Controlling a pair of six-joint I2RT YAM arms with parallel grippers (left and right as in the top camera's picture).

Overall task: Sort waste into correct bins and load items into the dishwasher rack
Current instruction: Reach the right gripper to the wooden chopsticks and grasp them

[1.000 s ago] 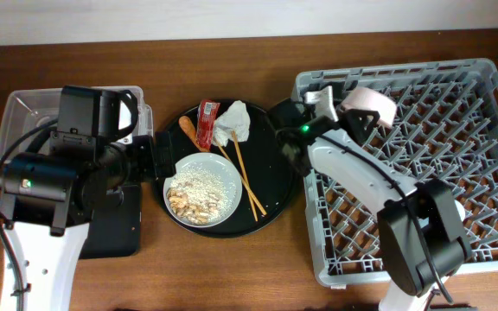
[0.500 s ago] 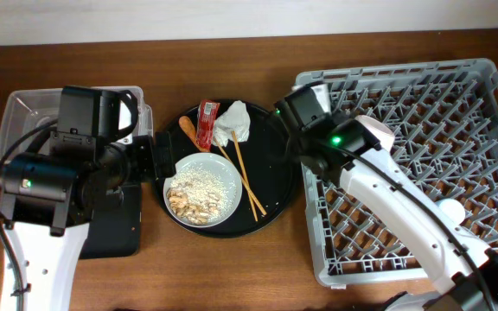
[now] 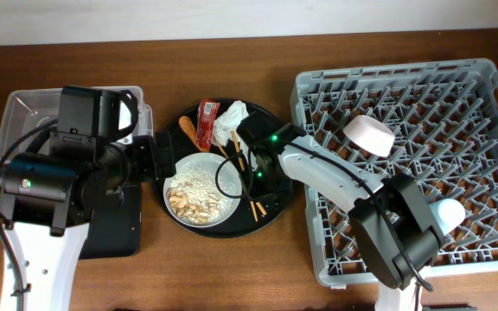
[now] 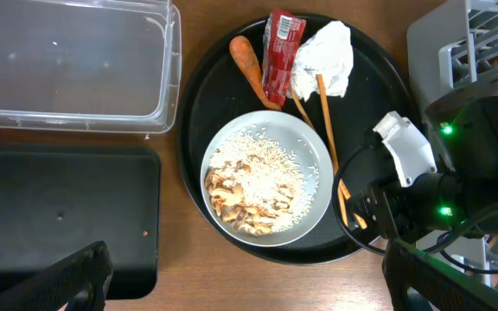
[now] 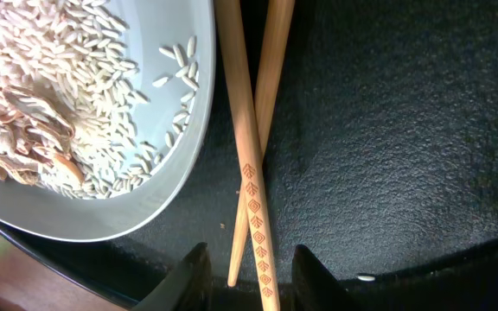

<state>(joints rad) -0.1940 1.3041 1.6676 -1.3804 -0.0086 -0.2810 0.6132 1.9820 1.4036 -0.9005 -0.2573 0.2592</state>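
We see the grey lattice dishwasher rack [image 3: 456, 173] on the right, with the matte round black tray [image 5: 387, 130] beside it. On the tray, just beside the pale glossy plate [image 5: 175, 164] of rice [image 5: 50, 78], lie crossed, pattern-stamped wooden chopsticks [image 5: 247, 147]. Their ends sit between the right gripper [image 5: 251, 263] and its parted fingers. The left gripper [image 4: 258, 285] is spread wide above.

Over to the left arm [image 3: 54, 186]: bulky matte-black housings behind the left gripper [image 4: 247, 285], a white link further back, a tiny coloured round sticker on the black. Now the right arm [image 3: 335, 171]: glossy white links, black joints, green lamps glowing just behind the right gripper [image 5: 251, 278], a white bracket there too, thin black cable looped alongside. Dark, rounded fingers [image 5: 193, 275].
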